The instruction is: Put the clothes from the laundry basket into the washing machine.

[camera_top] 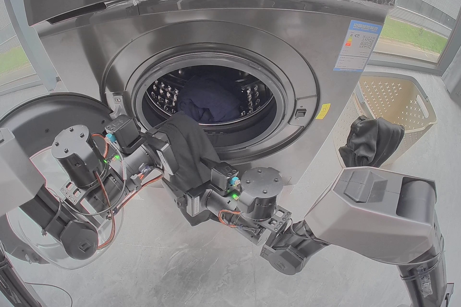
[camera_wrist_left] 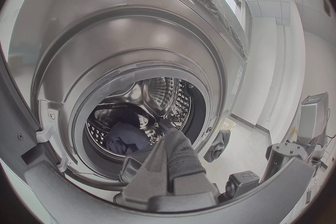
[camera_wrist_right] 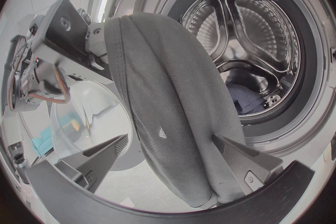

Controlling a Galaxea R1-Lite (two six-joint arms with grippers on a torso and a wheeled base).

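A dark grey garment (camera_top: 188, 149) hangs in front of the washing machine's open drum (camera_top: 206, 92), just below the rim. My left gripper (camera_top: 165, 155) is shut on the garment's upper edge; in the left wrist view its fingers (camera_wrist_left: 182, 165) pinch the cloth. My right gripper (camera_wrist_right: 169, 137) is lower down and open, with the hanging garment (camera_wrist_right: 168, 95) between its spread fingers (camera_wrist_right: 112, 147). A dark blue garment (camera_top: 209, 99) lies inside the drum. The beige laundry basket (camera_top: 398, 104) stands to the right of the machine, with a black garment (camera_top: 372, 142) draped over its front rim.
The machine's round door (camera_top: 53, 130) is swung open to the left, behind my left arm. Grey floor (camera_top: 168, 265) spreads in front of the machine. The basket sits tight against the machine's right side, with a window wall behind it.
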